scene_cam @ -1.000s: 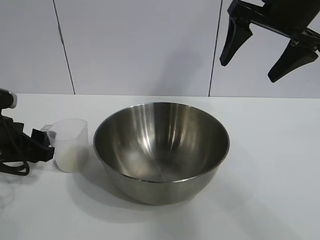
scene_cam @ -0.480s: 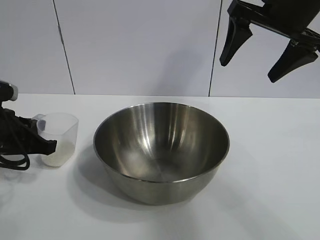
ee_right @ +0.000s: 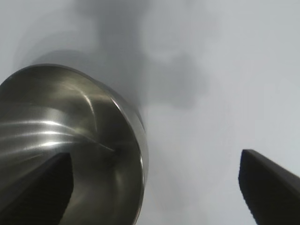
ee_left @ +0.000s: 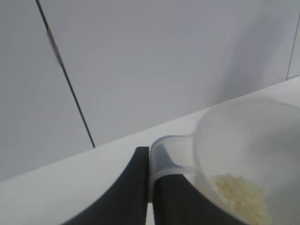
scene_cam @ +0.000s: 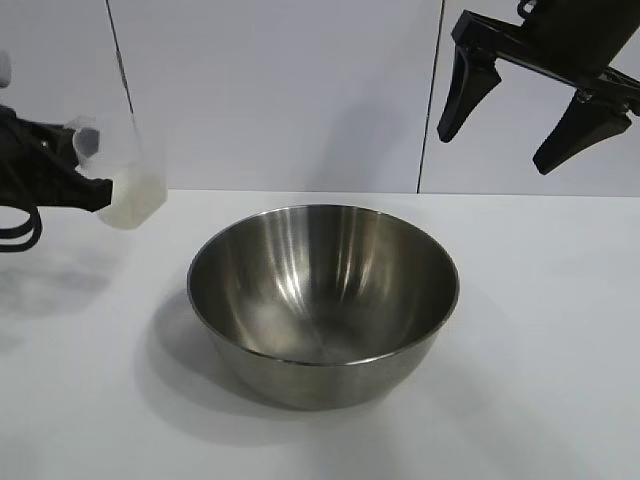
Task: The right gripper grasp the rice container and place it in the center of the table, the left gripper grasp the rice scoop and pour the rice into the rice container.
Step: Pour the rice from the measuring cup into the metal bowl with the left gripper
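Open air above the bowl, both grippers raised at the sides

The rice container (scene_cam: 323,300) stands mid-table (scene_cam: 560,330), its mouth uncovered. The left gripper (scene_cam: 92,192), clamped on the rice scoop (scene_cam: 128,180), hangs above the table left of the bowl; the right gripper (scene_cam: 510,135), fingers wide apart, hangs high at right. Bare tabletop surrounds the bowl.

Plain white matte worktop (scene_cam: 560,330), nothing fancy. Only thing sitting directly on it is the big shiny steel rice container (scene_cam: 323,300), upright, pretty much dead center, with its shadow spilling toward 9 o'clock.
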